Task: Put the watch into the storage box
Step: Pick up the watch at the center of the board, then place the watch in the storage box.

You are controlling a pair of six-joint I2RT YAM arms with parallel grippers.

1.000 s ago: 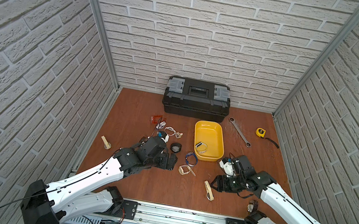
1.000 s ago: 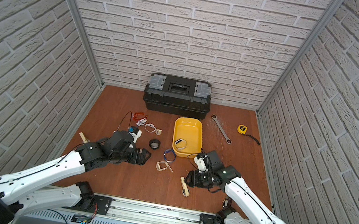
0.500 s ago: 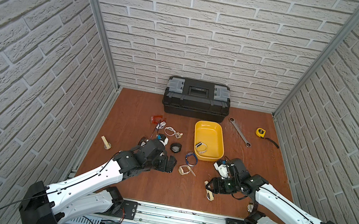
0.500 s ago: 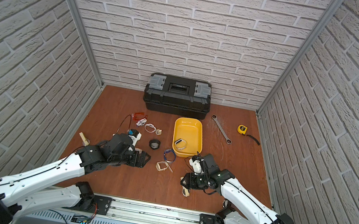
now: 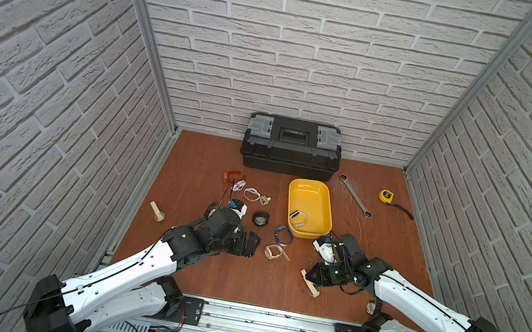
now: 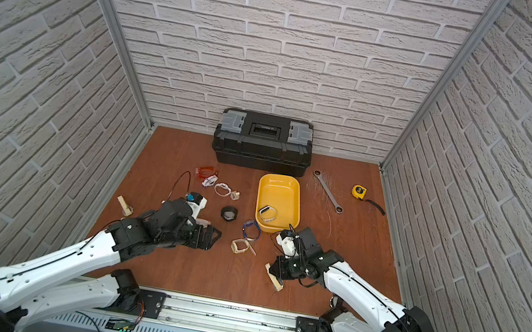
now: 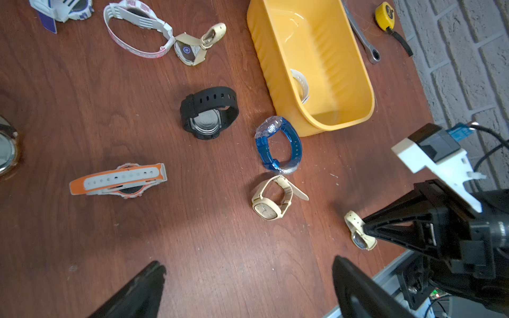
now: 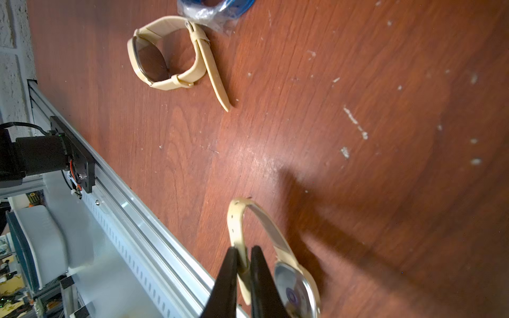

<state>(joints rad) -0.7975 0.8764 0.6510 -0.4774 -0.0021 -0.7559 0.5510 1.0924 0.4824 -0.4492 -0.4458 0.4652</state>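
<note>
A cream watch (image 8: 278, 247) lies near the table's front edge, and my right gripper (image 8: 243, 254) is shut on its strap, with the round case beside the fingers. Both top views show that gripper (image 5: 313, 277) low over the watch (image 6: 274, 277). The yellow storage box (image 5: 313, 182) stands behind it with a white and black watch (image 5: 298, 218) inside. My left gripper (image 7: 248, 264) is open and empty over bare wood, left of a beige square-faced watch (image 7: 271, 202). The left wrist view also has the held watch (image 7: 358, 231) and the storage box (image 7: 369, 90).
Loose watches lie around: blue (image 7: 278, 144), black (image 7: 209, 113), orange and white (image 7: 118, 180), several more further back. A black toolbox (image 5: 291, 145) stands at the back wall. A wrench (image 5: 355, 195) and a tape measure (image 5: 386, 195) lie at the back right. A metal rail (image 5: 268, 320) runs along the front.
My right gripper has moved left and down to the cream watch and shut on its strap. The left arm has shifted slightly and stays open.
</note>
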